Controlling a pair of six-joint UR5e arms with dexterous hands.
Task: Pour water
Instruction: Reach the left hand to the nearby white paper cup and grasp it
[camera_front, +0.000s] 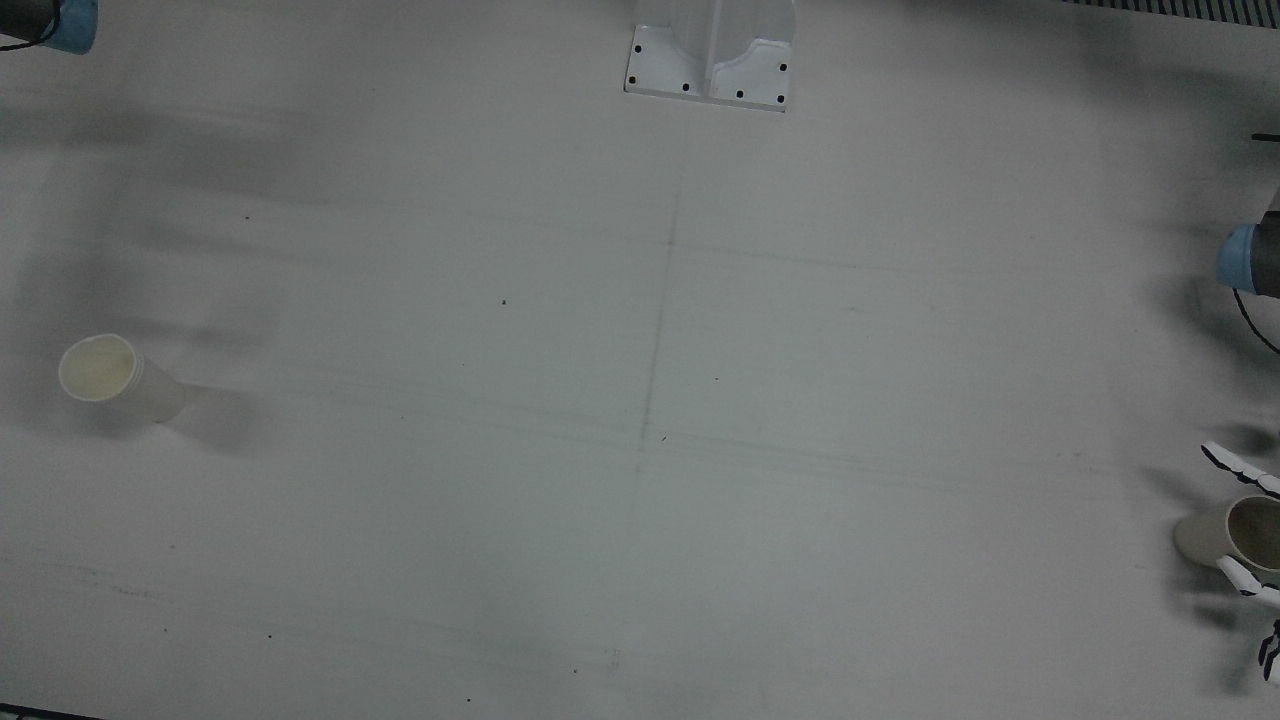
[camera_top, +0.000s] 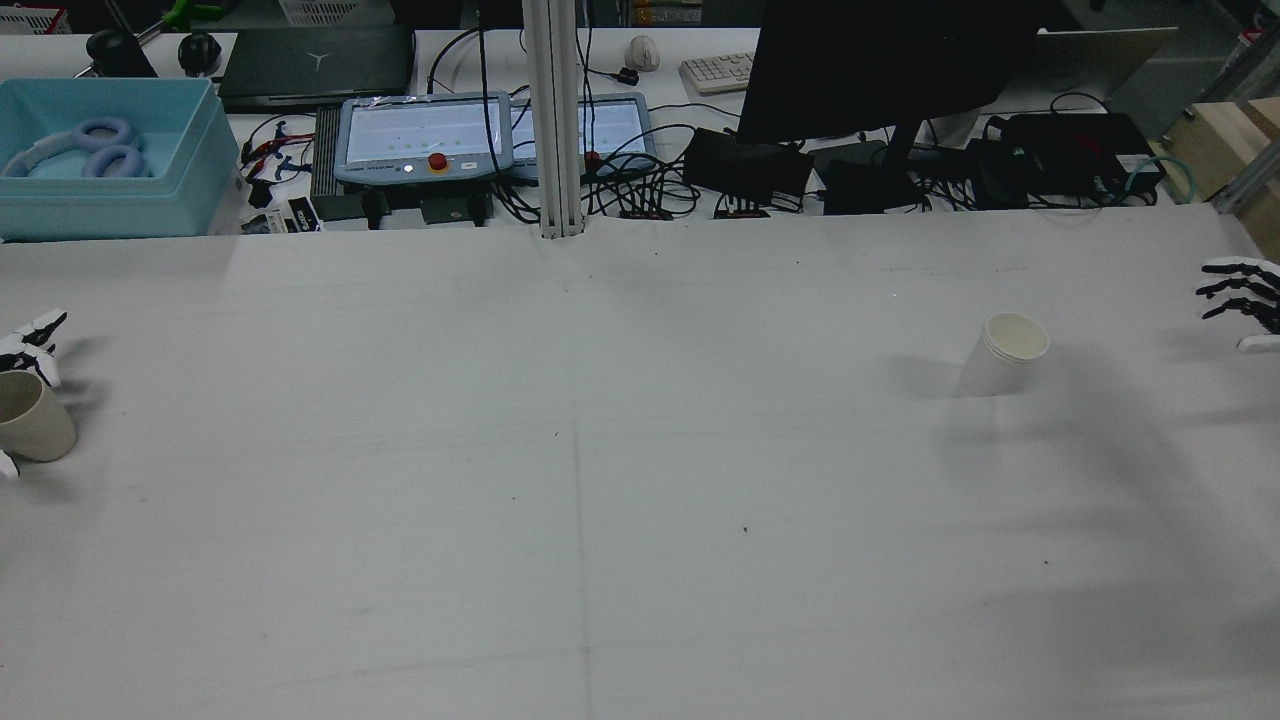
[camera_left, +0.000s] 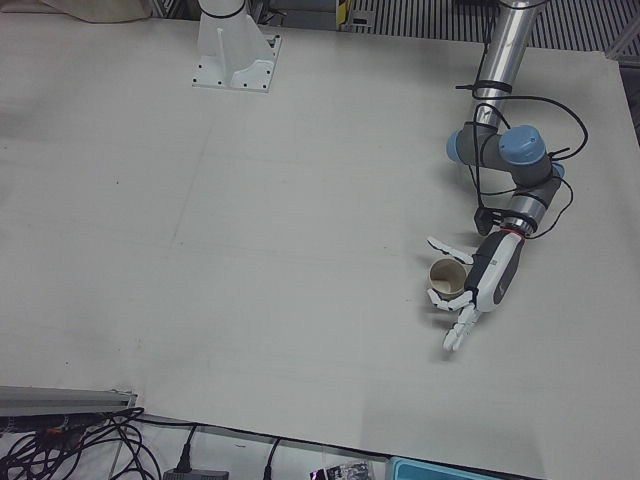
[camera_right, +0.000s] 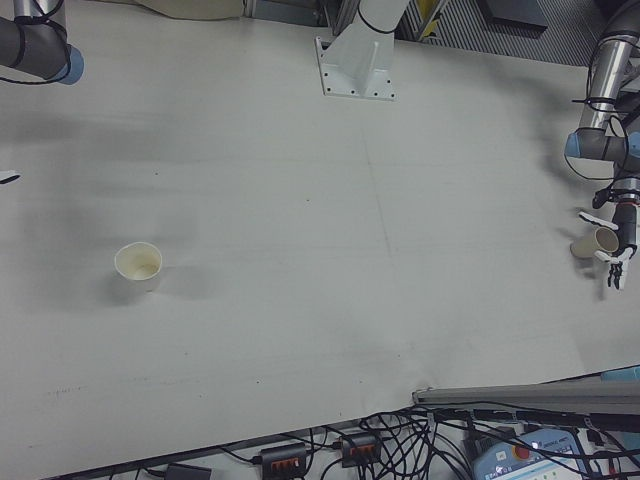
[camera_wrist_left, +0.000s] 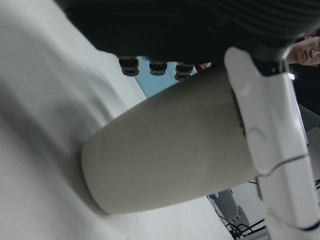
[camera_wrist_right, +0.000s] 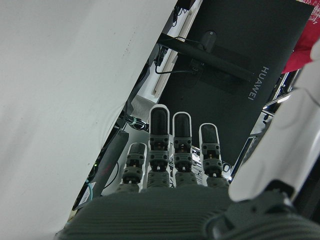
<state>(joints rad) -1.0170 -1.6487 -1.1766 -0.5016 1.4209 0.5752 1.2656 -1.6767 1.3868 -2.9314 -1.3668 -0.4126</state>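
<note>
A beige paper cup (camera_left: 449, 278) stands upright on my left side; it also shows in the rear view (camera_top: 35, 417) and the front view (camera_front: 1232, 533). My left hand (camera_left: 492, 272) is open around it, with the thumb on one side, the fingers (camera_left: 458, 334) on the other and the palm close against its wall (camera_wrist_left: 170, 155). A second, white cup (camera_top: 1003, 352) with a yellowish inside (camera_front: 100, 368) stands upright on my right side. My right hand (camera_top: 1243, 300) is open with its fingers stretched out, well to the outer side of that cup and apart from it.
The white pedestal (camera_front: 712, 55) stands at the robot's edge of the table. Behind the table's far edge are a blue bin (camera_top: 105, 155), a teach pendant (camera_top: 425, 135), a black monitor (camera_top: 880, 60) and cables.
</note>
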